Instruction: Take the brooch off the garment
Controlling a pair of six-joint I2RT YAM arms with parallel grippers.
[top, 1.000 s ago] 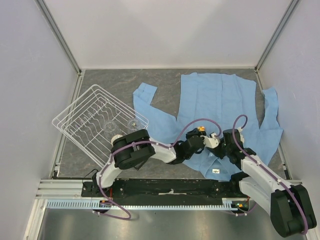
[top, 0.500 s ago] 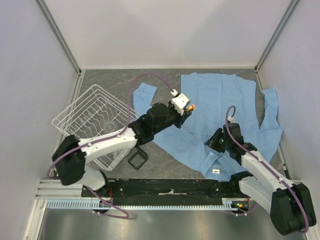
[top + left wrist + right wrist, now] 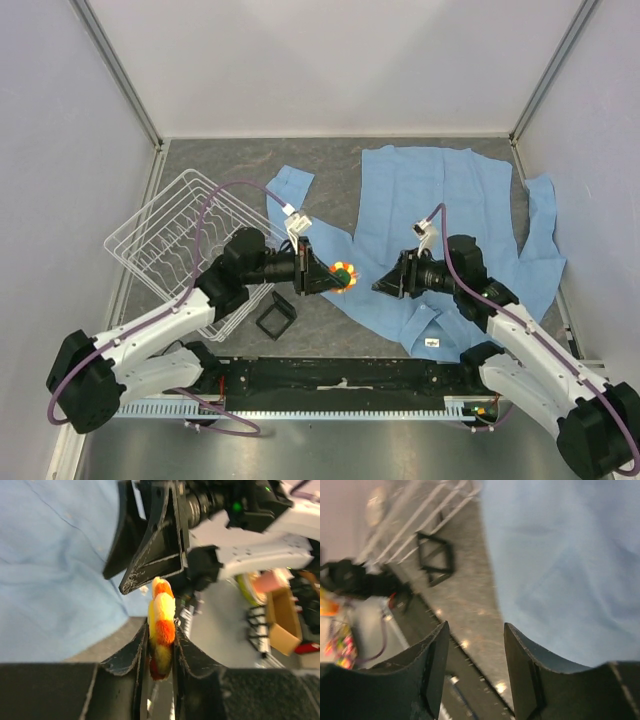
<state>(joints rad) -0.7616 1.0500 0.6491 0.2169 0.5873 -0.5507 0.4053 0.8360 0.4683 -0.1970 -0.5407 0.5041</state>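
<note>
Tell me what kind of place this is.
Probably a robot test cell: grey tabletop boxed in by plain panels, left arm and right arm bolted at its edge, staged shirt and wire rack.

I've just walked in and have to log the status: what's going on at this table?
The left gripper is shut on the brooch, holding it edge-on between its fingers and apparently clear of the cloth. The garment lies spread on the table. The right gripper is open and empty, pointing towards the brooch from the other side. A wire dish rack and a black square frame sit to the left, with neither arm touching them.
</note>
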